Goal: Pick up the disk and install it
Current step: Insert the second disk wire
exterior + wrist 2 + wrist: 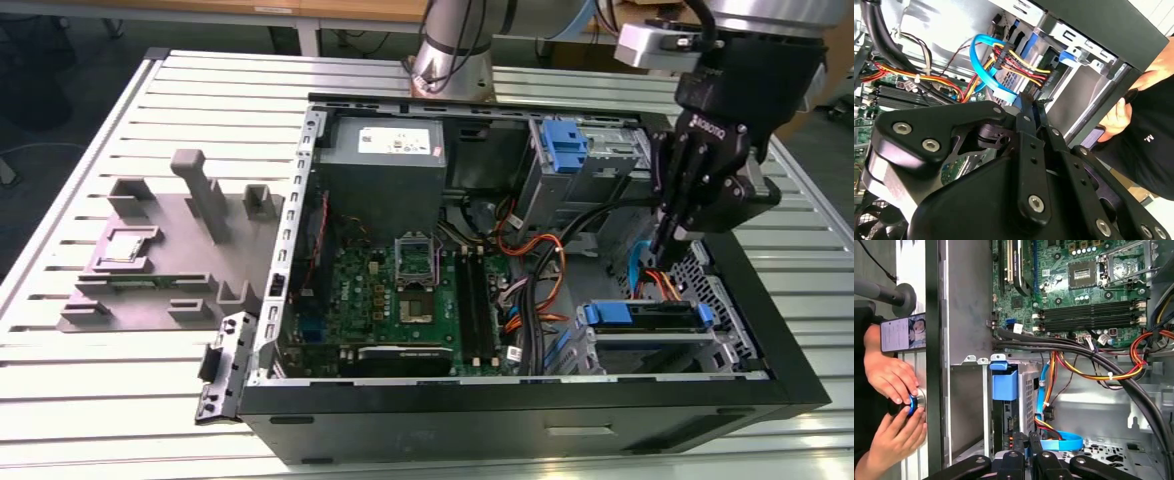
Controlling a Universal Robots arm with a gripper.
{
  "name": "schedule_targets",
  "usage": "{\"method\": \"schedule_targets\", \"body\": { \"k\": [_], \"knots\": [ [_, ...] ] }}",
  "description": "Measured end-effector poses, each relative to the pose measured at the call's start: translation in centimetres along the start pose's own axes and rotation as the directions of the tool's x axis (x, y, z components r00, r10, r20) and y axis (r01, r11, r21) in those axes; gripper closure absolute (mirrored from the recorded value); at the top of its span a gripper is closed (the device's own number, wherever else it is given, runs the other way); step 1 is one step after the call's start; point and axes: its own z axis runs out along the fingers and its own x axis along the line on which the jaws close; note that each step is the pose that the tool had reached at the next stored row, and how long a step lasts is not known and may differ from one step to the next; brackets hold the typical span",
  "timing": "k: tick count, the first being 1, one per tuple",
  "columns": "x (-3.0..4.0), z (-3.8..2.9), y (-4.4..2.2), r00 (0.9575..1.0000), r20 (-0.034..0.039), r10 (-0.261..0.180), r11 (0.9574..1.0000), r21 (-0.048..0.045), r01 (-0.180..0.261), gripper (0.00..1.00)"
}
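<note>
Gripper (671, 240) lowered inside open computer case (534, 410), jaws closed on the blue cable. Disk (647, 315) seen seated in drive cage just below fingertips; installation judged nearly complete.

A big silver table (561, 85) with long grooves is filling most of the exterior view. An open black computer case (534, 410) is lying on it, in the middle and right of the frame. A grey plastic holder (167, 255) with little posts is sitting on the table at the left, just beside the case.
</note>
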Motion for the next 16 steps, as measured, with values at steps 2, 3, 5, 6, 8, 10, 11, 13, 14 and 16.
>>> {"method": "schedule_targets", "body": {
  "k": [2, 3, 5, 6, 8, 10, 11, 13, 14, 16],
  "knots": [
    [0.23, 0.14, 0.00, 0.9998, 0.0177, 0.000, 1.0000, 0.0012, 0.000, 0.84],
    [0.33, 0.21, 0.01, 0.9996, 0.0285, 0.001, 1.0000, 0.0016, -0.001, 0.84],
    [0.56, 0.42, 0.12, 0.9992, 0.0392, 0.001, 1.0000, 0.0023, -0.001, 0.84],
    [0.67, 0.55, 0.21, 0.9991, 0.0416, 0.001, 1.0000, 0.0035, -0.001, 0.84],
    [0.82, 0.73, 0.40, 0.9990, 0.0443, 0.002, 1.0000, 0.0067, -0.002, 0.84],
    [0.97, 0.83, 0.56, 0.9990, 0.0454, 0.003, 0.9999, 0.0132, -0.004, 0.84],
    [1.04, 0.87, 0.61, 0.9989, 0.0457, 0.004, 0.9998, 0.0182, -0.005, 0.84],
    [1.12, 0.90, 0.75, 0.9989, 0.0469, 0.007, 0.9995, 0.0290, -0.009, 0.84],
    [1.17, 0.92, 0.84, 0.9988, 0.0472, 0.009, 0.9994, 0.0334, -0.010, 0.84],
    [1.27, 0.97, 1.14, 0.9988, 0.0478, 0.009, 0.9992, 0.0376, -0.010, 0.84]
  ]
}}
